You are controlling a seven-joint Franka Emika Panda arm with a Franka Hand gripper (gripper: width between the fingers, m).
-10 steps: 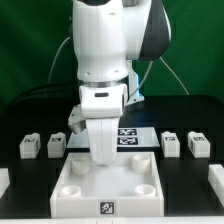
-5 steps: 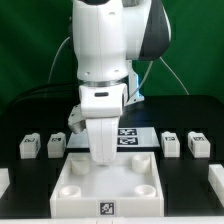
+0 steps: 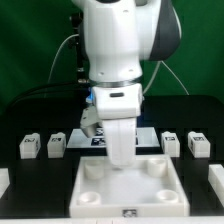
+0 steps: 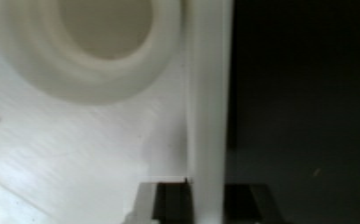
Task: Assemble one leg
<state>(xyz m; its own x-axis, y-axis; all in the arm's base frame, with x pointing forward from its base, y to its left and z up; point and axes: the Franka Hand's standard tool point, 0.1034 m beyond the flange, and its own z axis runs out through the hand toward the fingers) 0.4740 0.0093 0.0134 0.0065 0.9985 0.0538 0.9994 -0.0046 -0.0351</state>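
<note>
The hand (image 4: pixel 209 200) is nearly closed, its fingers (image 4: pixel 170 202) pinching the rim wall of the white panel (image 3: pixel 128 185), which lies at the near edge of the surface (image 3: pixel 20 120). The legs stand clear of it: one leg (image 3: pixel 28 146) toward the edge at the exterior view's left, another leg (image 3: pixel 198 144) toward the right edge

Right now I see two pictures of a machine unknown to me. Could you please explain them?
The big white machine is a robot arm. One picture comes from a camera off the arm, the other from a camera on its wrist. On the black table lie a square white panel with round sockets and four small tagged legs, two each side. In the wrist view the end effector has its dark fingers on either side of the panel's edge, so it seems to grip the panel.
</note>
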